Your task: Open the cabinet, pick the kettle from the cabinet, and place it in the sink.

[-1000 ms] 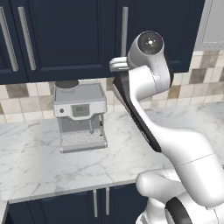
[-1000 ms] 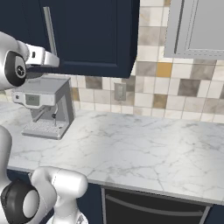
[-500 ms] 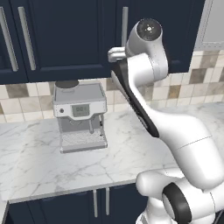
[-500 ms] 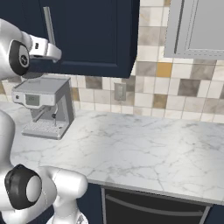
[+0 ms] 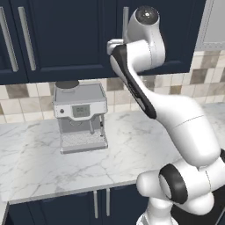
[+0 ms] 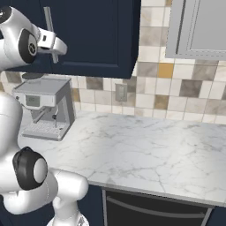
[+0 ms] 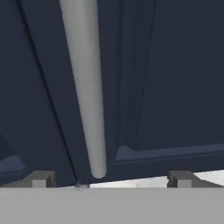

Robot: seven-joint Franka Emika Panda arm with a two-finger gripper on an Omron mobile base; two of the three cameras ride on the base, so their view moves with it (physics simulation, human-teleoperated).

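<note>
Simulated kitchen: white marble counter (image 6: 145,150), tiled backsplash, boxy silver coffee machine (image 5: 81,115) under the wall units. Dark navy cabinet (image 6: 97,35) with tall recessed-panel door shut, so nothing of the task done; opening, kettle and sink all left. White arm (image 5: 145,83) reared high, wrist bent toward the long vertical silver bar handle (image 7: 87,96). Gripper (image 7: 109,178) level with the handle's lower end, fingertips (image 7: 41,178) spread wide either side, gripping nothing. Probably closing in to grasp.

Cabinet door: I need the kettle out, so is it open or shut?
Shut: the cabinet door lies flush, and its handle stands ungrasped before the gripper.
</note>
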